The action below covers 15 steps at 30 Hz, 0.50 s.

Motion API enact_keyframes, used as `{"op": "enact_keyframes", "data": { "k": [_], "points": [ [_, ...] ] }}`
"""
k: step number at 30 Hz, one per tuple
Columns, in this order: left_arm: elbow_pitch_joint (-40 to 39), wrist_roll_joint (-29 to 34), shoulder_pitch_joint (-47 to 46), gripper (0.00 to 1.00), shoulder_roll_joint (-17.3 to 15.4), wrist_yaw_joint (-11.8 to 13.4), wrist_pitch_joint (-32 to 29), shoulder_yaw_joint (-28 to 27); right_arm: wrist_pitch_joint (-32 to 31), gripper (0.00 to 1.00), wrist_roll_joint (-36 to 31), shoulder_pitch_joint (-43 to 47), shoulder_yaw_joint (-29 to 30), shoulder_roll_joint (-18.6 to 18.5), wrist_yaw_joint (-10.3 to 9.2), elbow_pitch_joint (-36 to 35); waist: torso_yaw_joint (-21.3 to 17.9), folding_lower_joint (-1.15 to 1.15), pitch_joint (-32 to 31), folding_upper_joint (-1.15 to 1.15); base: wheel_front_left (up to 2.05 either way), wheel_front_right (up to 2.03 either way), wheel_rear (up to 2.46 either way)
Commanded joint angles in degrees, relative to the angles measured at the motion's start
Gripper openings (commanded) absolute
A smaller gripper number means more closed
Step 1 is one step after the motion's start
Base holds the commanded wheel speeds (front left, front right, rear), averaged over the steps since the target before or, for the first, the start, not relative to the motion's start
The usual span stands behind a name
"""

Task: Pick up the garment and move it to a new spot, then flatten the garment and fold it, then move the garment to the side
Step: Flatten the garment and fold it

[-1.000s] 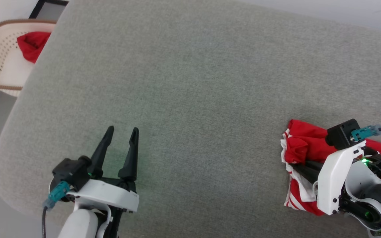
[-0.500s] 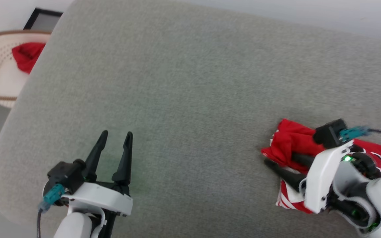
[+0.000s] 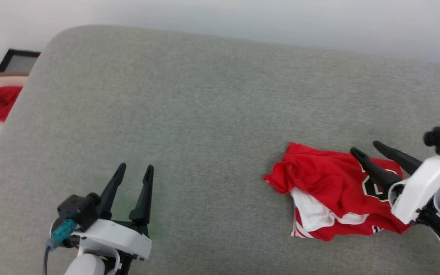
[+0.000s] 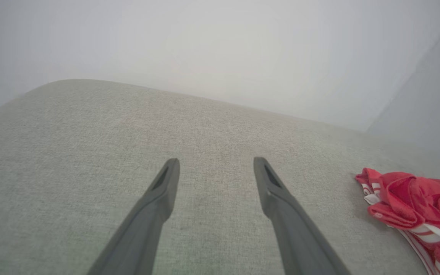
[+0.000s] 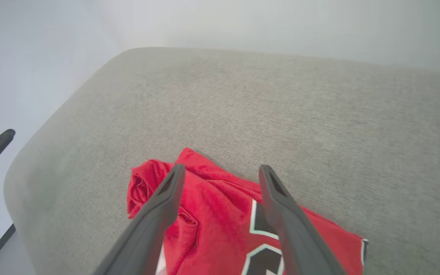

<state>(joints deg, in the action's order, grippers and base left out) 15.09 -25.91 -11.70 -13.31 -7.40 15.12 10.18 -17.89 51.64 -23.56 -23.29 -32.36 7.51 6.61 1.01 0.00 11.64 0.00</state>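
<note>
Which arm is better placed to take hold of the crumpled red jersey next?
The right arm. The right end effector is open over the jersey, its fingers across the black lettering. The left end effector, also open, sits far from it across the grey cushion.

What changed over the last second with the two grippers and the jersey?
The right gripper let go of the jersey: clamped on it a second ago, its fingers now stand open above it. The jersey lies crumpled on the grey cushion. The left gripper stayed open and empty; the head camera shifted.
</note>
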Motion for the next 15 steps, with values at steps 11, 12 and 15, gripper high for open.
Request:
{"op": "enact_keyframes", "data": {
  "k": [11,12,15],
  "points": [
    [3.05,-2.38,1.65,1.0,-0.93,-0.12,-0.04,0.24,18.22,1.0,-3.92,3.87,3.55,1.52,-0.05,8.85,-3.03,0.0,-3.41,0.0,0.0,0.0,0.0],
    [3.24,-2.32,1.71,1.0,-1.05,-0.12,-0.04,0.23,19.58,1.0,-4.54,4.39,3.96,1.69,-0.05,9.51,-3.09,0.0,-3.92,0.0,0.0,0.0,0.0],
    [3.36,-2.37,2.13,1.0,-1.51,-0.12,-0.04,-0.06,23.05,1.0,-6.11,5.8,5.63,2.5,-0.05,10.61,-3.14,0.0,-5.31,0.0,0.0,0.0,0.0]
  ]
}}
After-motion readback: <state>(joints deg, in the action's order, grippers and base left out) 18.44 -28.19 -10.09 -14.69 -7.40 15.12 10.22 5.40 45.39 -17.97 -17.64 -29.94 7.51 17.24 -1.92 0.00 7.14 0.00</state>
